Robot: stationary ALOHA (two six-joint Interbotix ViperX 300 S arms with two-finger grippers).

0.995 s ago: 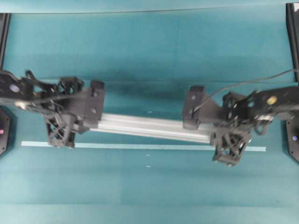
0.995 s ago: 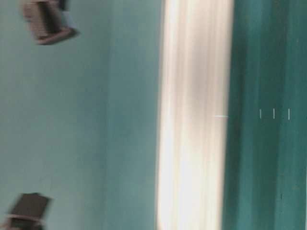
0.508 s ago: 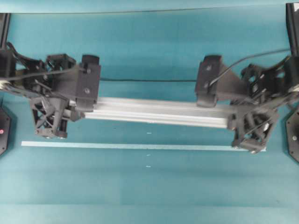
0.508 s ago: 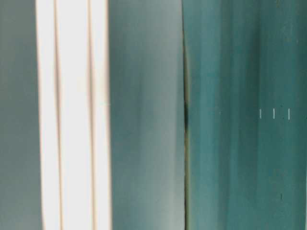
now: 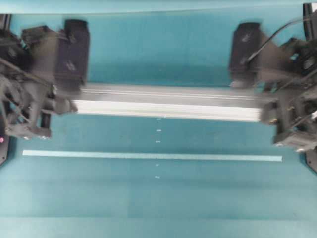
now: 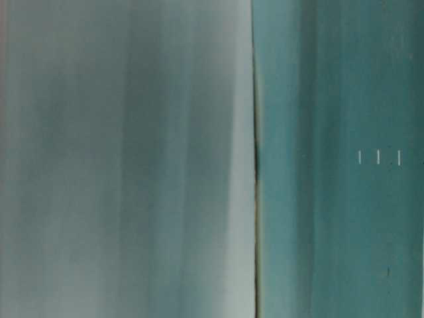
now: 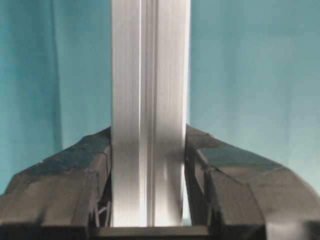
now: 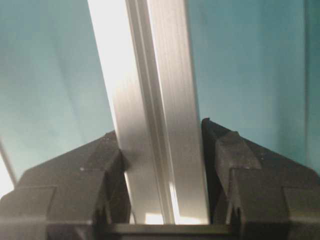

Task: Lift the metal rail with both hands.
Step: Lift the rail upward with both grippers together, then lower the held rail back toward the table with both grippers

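Metal rail [image 5: 168, 104] spans 9-to-3 o'clock, off the surface [image 5: 158, 198]. Left pincer [image 7: 148, 165] clamped on its 9 o'clock end, right pincer [image 8: 162, 165] clamped at 3. Tape strip [image 5: 148, 156] toward 6.

Metal rail [image 5: 168, 103] apparently higher, levelled.

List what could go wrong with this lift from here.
1. Each gripper, left and right, pinches only the rail's smooth side faces at its far ends; it might slip.
2. The right wrist view shows the rail skewed between the fingers. If the arms rise unevenly, it may twist loose.
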